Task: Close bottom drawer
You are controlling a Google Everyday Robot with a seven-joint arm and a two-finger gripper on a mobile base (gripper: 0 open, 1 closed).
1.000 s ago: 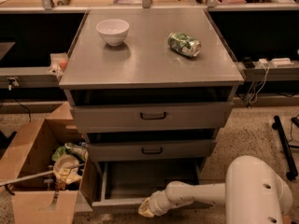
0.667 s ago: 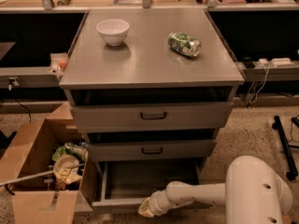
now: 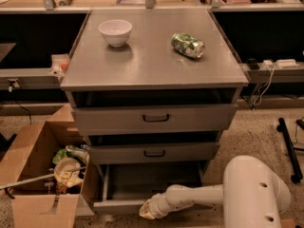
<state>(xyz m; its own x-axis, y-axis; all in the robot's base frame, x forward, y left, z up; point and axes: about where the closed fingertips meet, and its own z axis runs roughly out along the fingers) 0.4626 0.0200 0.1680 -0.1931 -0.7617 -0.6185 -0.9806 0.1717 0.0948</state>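
The bottom drawer [image 3: 118, 204] is the lowest of three in a grey metal cabinet. It stands pulled out, an open tray with a low plain front strip. My white arm reaches in from the lower right. The gripper [image 3: 148, 211] sits at the drawer's front strip, just left of its middle, touching or nearly touching it. Above it are the middle drawer [image 3: 154, 152] and the top drawer [image 3: 156, 118], each with a black handle and each slightly ajar.
A white bowl [image 3: 115, 32] and a green can [image 3: 188, 44] on its side lie on the cabinet top [image 3: 152, 65]. An open cardboard box [image 3: 42, 184] with trash stands on the floor at the left. Cables and a black stand leg [image 3: 289, 146] lie at the right.
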